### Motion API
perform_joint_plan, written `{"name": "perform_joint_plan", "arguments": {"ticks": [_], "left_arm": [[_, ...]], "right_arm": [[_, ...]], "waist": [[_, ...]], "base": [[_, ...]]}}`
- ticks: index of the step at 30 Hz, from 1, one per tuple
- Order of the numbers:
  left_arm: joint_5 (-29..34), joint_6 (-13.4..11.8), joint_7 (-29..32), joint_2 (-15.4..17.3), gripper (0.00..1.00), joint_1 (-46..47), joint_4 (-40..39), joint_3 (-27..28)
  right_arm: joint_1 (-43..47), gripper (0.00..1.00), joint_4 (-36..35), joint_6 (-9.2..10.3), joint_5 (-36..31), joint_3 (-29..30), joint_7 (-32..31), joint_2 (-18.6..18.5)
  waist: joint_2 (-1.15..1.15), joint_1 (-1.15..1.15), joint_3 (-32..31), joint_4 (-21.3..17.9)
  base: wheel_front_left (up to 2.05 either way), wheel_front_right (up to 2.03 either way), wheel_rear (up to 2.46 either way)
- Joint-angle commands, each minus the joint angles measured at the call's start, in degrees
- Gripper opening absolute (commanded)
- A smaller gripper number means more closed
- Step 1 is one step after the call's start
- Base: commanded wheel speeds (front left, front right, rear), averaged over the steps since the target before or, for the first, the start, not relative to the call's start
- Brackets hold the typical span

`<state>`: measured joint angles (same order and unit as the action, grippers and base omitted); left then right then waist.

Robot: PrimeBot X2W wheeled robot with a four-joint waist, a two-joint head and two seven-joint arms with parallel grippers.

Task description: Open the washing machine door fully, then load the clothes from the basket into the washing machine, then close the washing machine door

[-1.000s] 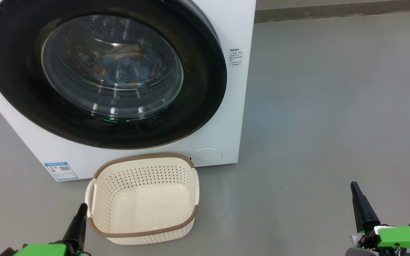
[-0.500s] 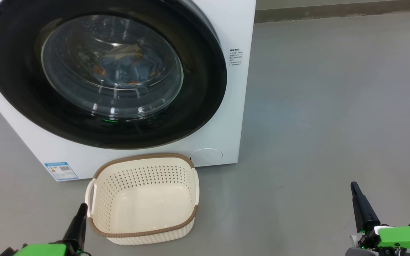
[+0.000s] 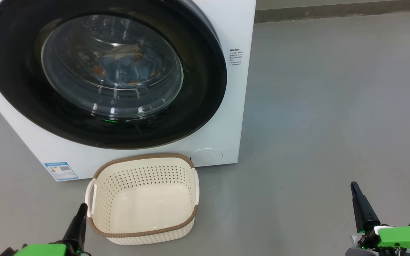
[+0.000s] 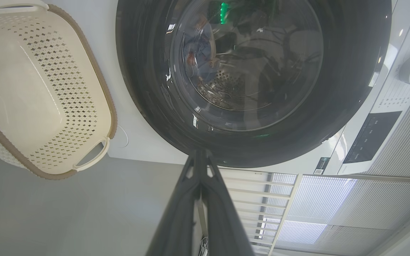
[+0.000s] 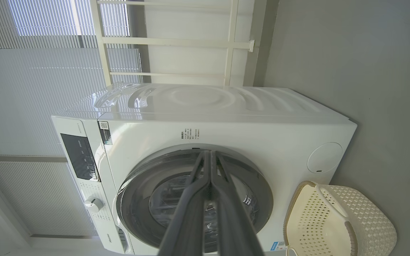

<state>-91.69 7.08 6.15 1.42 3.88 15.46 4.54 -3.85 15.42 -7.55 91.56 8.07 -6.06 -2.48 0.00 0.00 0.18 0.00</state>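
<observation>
You have a smooth grey floor [image 3: 315, 106] filling the right of the frame. On it, at upper left, stands the white washing machine [image 3: 237, 117]. Just in front, at lower centre-left, the cream perforated basket [image 3: 144, 156] sits upright.

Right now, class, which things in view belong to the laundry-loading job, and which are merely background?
Job: washing machine; washing machine door, shut; clothes, inside the drum; basket, empty; left gripper; right gripper.

Background: floor; window blinds; white railing.
</observation>
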Motion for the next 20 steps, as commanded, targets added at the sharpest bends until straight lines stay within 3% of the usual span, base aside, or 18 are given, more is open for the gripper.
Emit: {"name": "perform_joint_plan", "arguments": {"ticks": [1, 20], "left_arm": [[-0.5, 0.4, 0.3, 1.5, 0.00, 2.3, -1.4, 2.0], [-0.5, 0.4, 0.3, 1.5, 0.00, 2.3, -1.4, 2.0]], "right_arm": [[-2.3, 0.00, -1.4, 0.06, 0.6, -1.6, -0.4, -0.4], [-2.3, 0.00, -1.4, 0.06, 0.6, -1.6, -0.4, -0.4]], "waist": [[0.00, 0.00, 0.0, 0.0], [0.00, 0.00, 0.0, 0.0]], "base": [[0.00, 0.00, 0.00], [0.00, 0.00, 0.00]]}}
